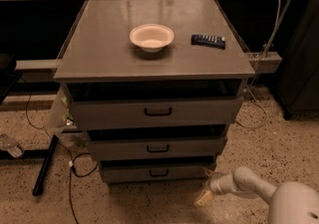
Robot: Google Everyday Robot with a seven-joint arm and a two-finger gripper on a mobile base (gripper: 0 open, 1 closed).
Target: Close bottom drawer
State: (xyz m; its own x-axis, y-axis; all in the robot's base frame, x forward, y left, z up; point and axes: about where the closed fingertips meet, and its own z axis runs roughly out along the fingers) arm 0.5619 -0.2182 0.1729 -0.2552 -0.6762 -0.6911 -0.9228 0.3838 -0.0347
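The bottom drawer (158, 172) is the lowest of three grey drawers in the cabinet. It has a small black loop handle and stands slightly out, with a dark gap above its front panel. My gripper (206, 186) is low near the floor, just off the drawer's right front corner. Its pale fingers are spread, with one fingertip (204, 199) pointing down toward the floor. It holds nothing. My white arm (249, 184) comes in from the lower right.
The middle drawer (157, 148) and top drawer (157, 112) also stand slightly out. A white bowl (152, 37) and a dark remote (208, 41) lie on the cabinet top. Cables and a black bar (44, 166) lie on the floor at the left.
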